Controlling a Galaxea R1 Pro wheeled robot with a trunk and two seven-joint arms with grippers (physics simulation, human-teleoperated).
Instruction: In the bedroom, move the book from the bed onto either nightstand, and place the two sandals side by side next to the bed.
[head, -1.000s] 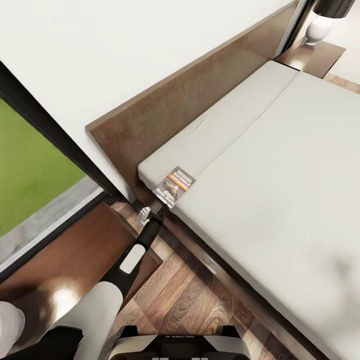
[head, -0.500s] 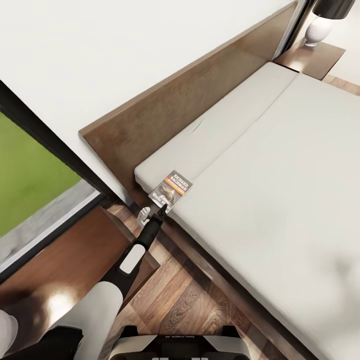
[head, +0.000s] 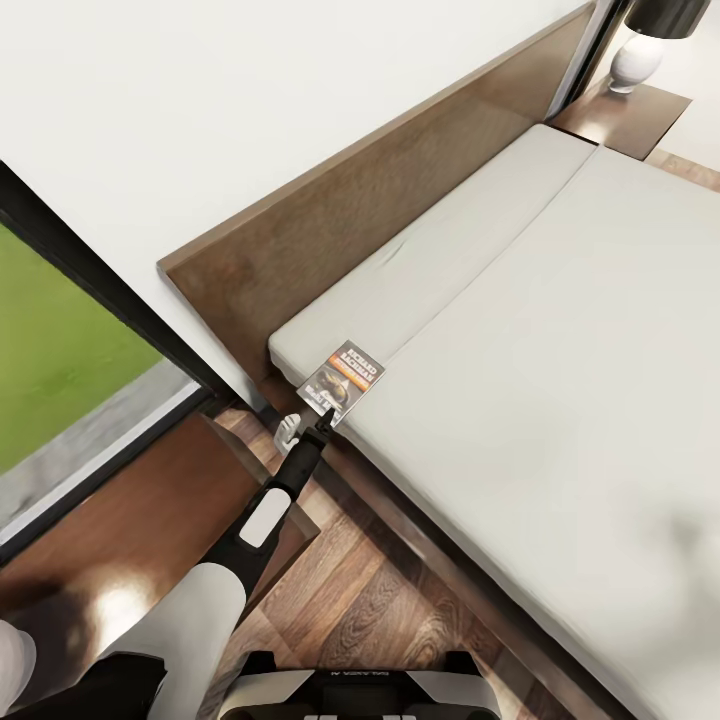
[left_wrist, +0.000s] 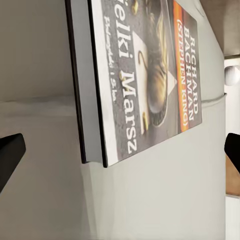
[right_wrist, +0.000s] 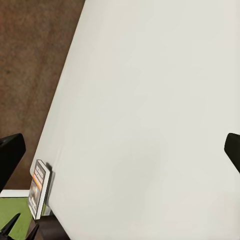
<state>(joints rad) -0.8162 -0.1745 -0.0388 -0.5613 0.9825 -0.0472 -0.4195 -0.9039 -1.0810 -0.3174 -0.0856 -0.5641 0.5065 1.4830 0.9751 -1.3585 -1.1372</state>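
The book (head: 343, 378), dark-covered with orange lettering, lies flat on the near corner of the bed (head: 520, 330), by the headboard. My left gripper (head: 322, 422) reaches to the book's near edge. In the left wrist view the book (left_wrist: 145, 75) looms close, and the left gripper (left_wrist: 120, 150) is open, its black fingertips (left_wrist: 10, 155) spread wide with the book's corner between them, untouched. My right gripper (right_wrist: 120, 150) hangs open over the bare mattress, with the book (right_wrist: 39, 195) at its far corner. One nightstand (head: 140, 520) stands beside my left arm. The sandals are out of view.
A second nightstand (head: 630, 115) with a white-based lamp (head: 640, 55) stands beyond the bed's far side. A black-framed window (head: 70, 370) showing grass is at the left. Wood plank floor (head: 360, 600) runs between my base and the bed frame. A small white object (head: 288, 430) sits beside the left gripper.
The whole head view shifted slightly a second ago, so the camera moved. Since then the left gripper and the book have held still.
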